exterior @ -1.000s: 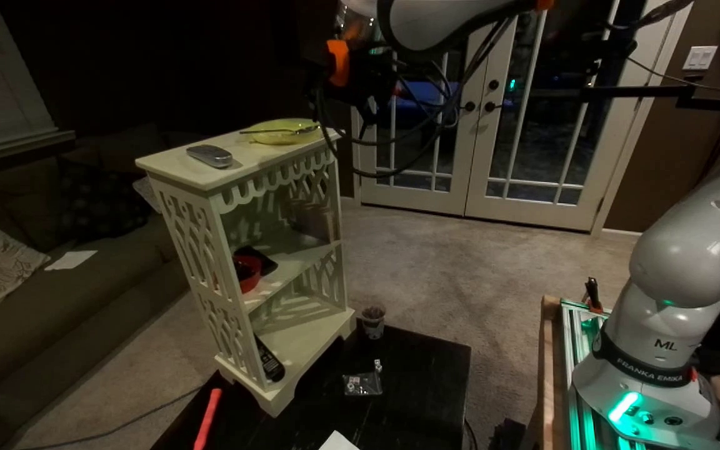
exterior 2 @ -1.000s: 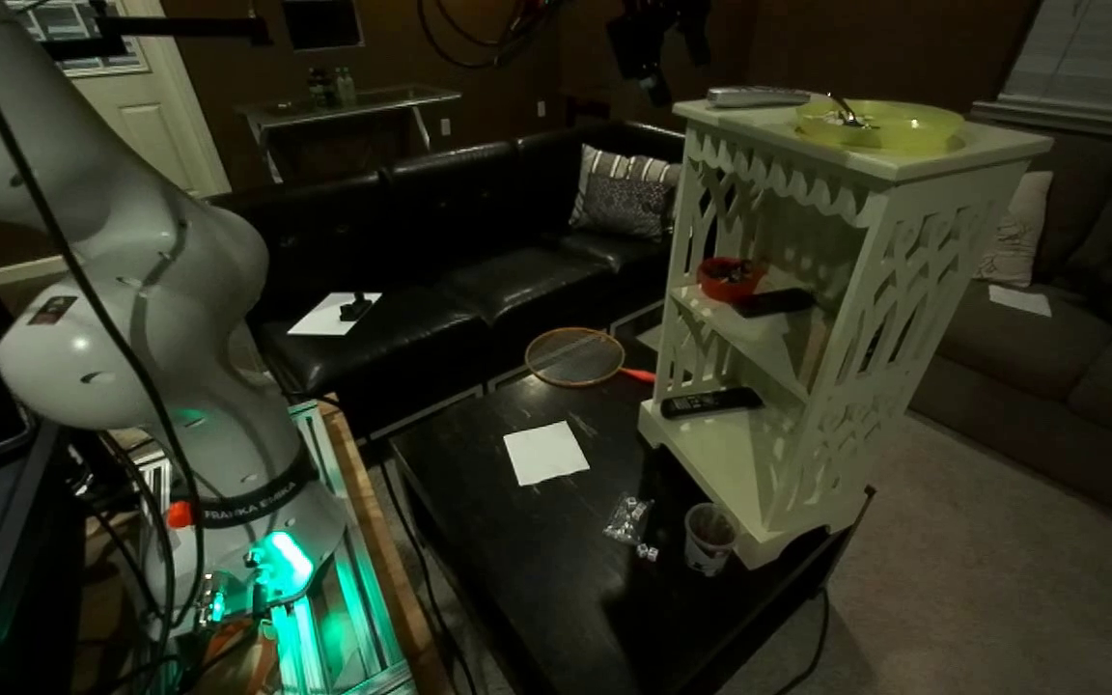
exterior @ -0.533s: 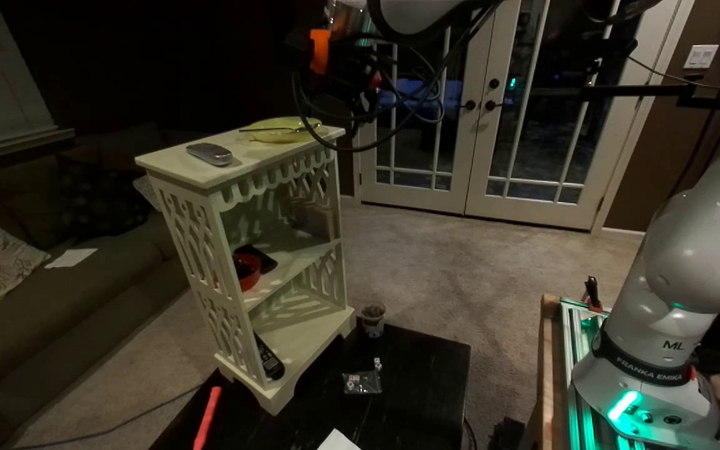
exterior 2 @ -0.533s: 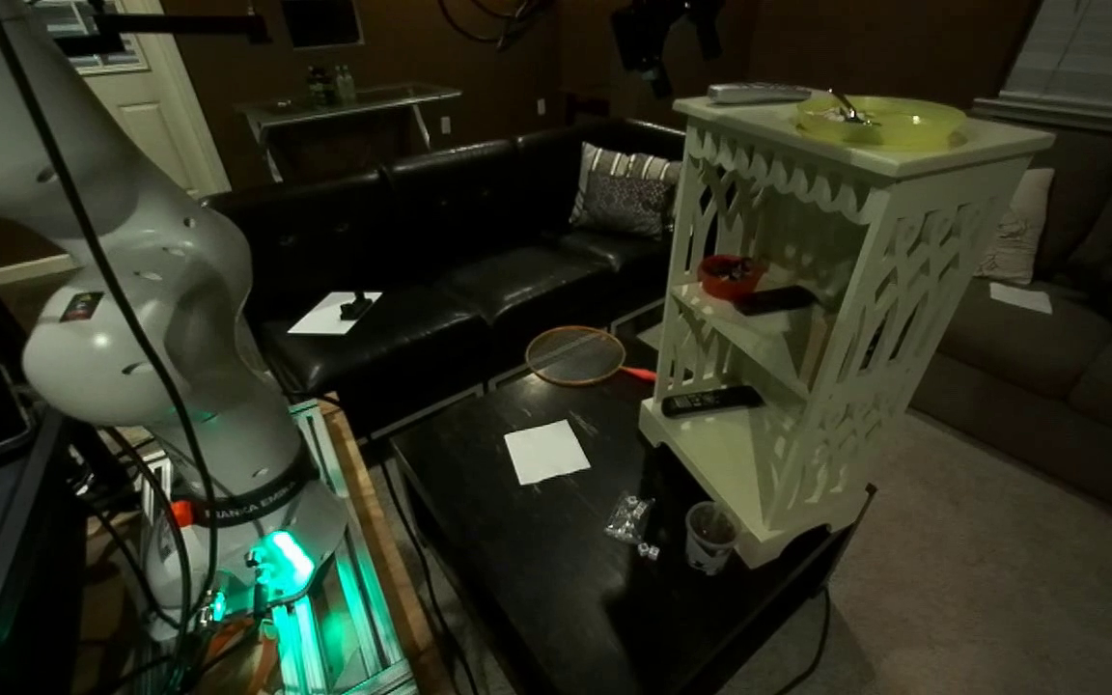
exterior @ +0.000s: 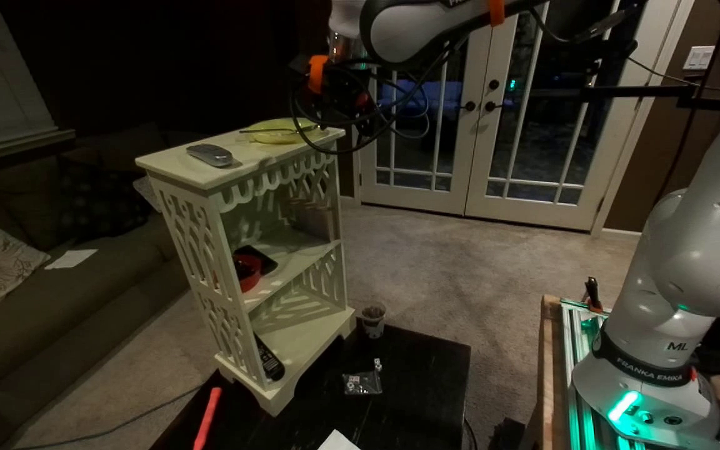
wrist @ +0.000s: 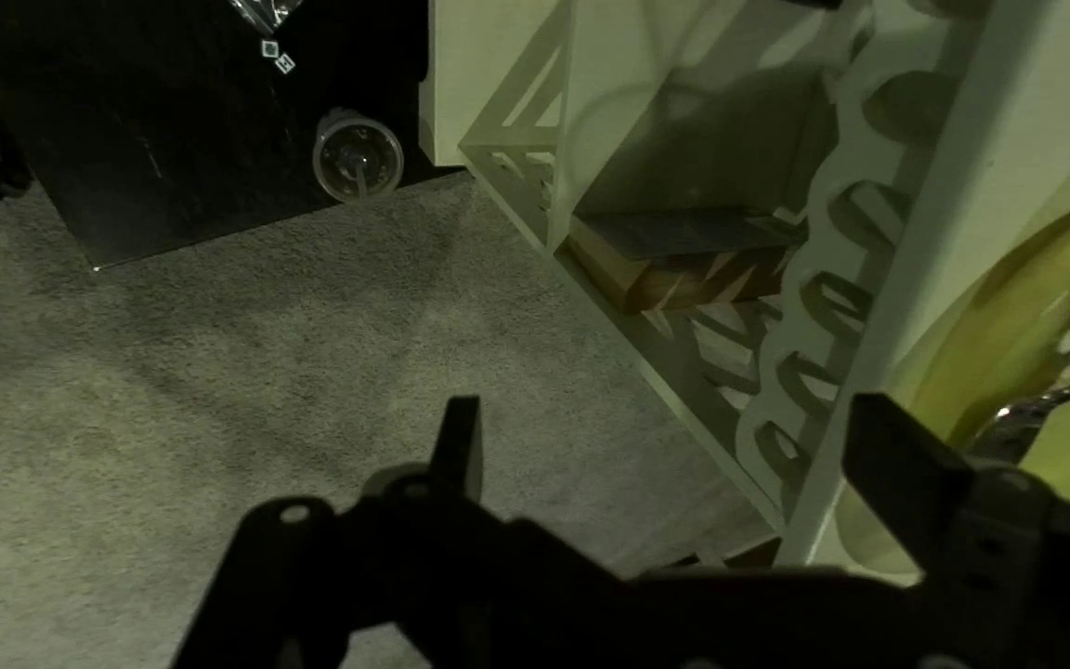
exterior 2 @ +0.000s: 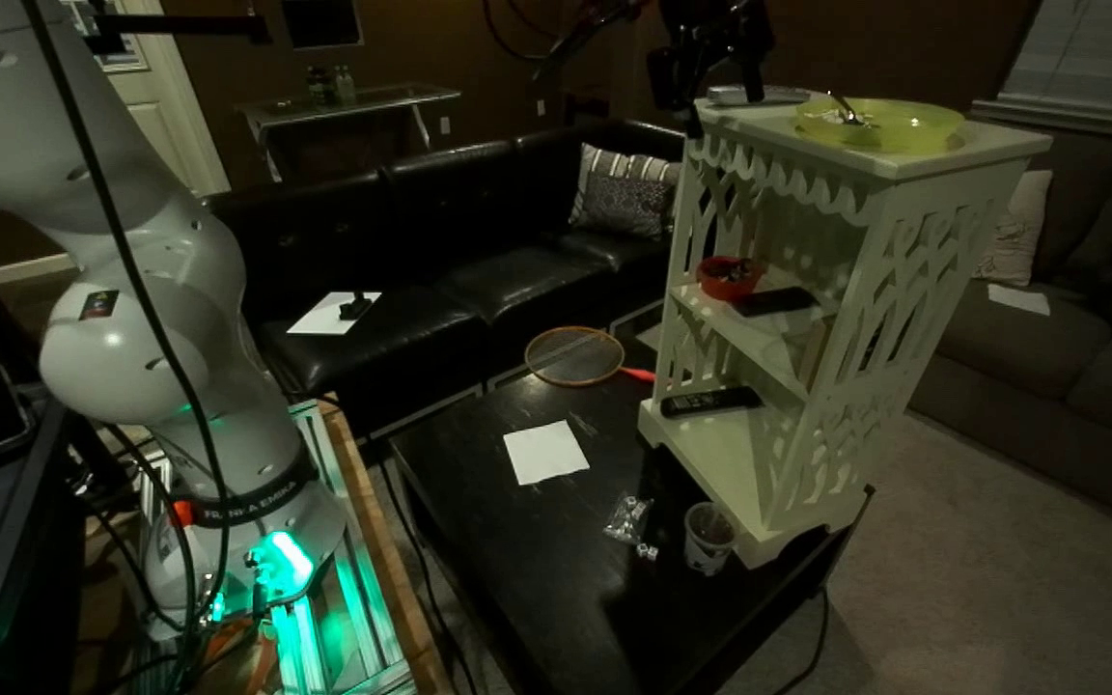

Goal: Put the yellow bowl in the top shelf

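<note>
The yellow bowl [exterior: 279,132] sits upright on the top surface of the cream-white shelving unit, with a spoon and some white bits in it; it also shows in an exterior view [exterior 2: 913,127] and at the right of the wrist view [wrist: 1009,307], partly cut off. The top shelf [exterior: 300,250] is the upper inner board, also in an exterior view [exterior 2: 759,338]. My gripper [wrist: 666,404] is open and empty, in front of the unit at about the height of its top. In the wrist view the right finger overlaps the bowl's near side. The gripper also shows in an exterior view [exterior 2: 722,101].
On the top shelf are a red bowl [exterior 2: 728,278], a dark flat item [exterior 2: 776,301] and a box [wrist: 684,265]. A grey remote [exterior: 210,154] lies on the unit's top; a black remote [exterior 2: 710,401] lies on the lowest board. A cup [exterior 2: 710,536] stands before the unit.
My gripper has come lower and moved closer to the shelving unit's top. The bowl and the other things have not moved.
</note>
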